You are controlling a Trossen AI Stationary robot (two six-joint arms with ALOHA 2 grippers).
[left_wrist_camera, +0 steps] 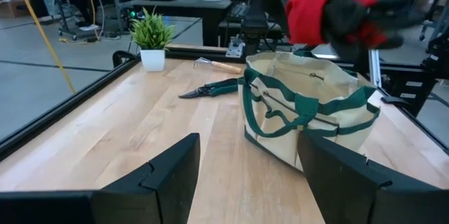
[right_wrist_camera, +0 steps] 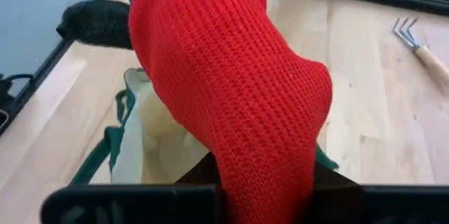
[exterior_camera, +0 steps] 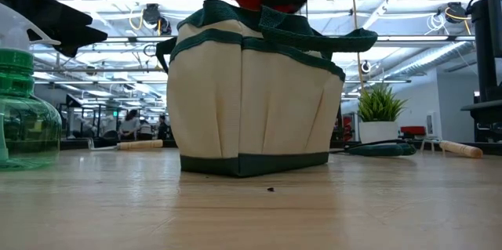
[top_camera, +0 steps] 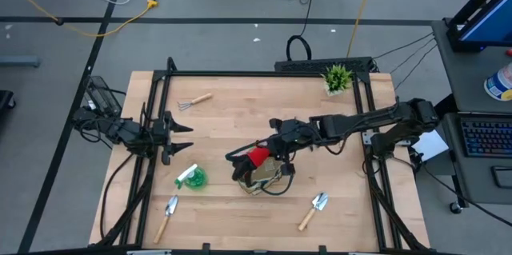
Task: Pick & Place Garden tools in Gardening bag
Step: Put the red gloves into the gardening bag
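Observation:
The beige bag with green trim [top_camera: 260, 177] stands upright at the table's middle, its mouth open; it also shows in the low view [exterior_camera: 251, 101] and the left wrist view [left_wrist_camera: 309, 119]. My right gripper [top_camera: 272, 151] is shut on the red-black glove [top_camera: 257, 157] just above the bag's mouth. My left gripper [top_camera: 180, 137] is open and empty at the left, its fingers pointing toward the bag. The rake [top_camera: 194, 101], two trowels [top_camera: 168, 213] [top_camera: 314, 209] and the green-white item [top_camera: 192, 177] lie on the table. The pruning shears [left_wrist_camera: 210, 89] lie beyond the bag. My right gripper pinches the glove between its two fingers; the red knit part [right_wrist_camera: 266, 154] comes out from between them and hides the place of contact. The arm reaches in from the table's right. The glove [left_wrist_camera: 319, 10] is lifted clear, above the bag's open mouth [right_wrist_camera: 151, 133].
A small potted plant [top_camera: 338, 77] stands at the far right edge. A black frame rail [top_camera: 264, 73] runs around the table. Bare wood lies between my left gripper and the bag, and along the near edge between the two trowels.

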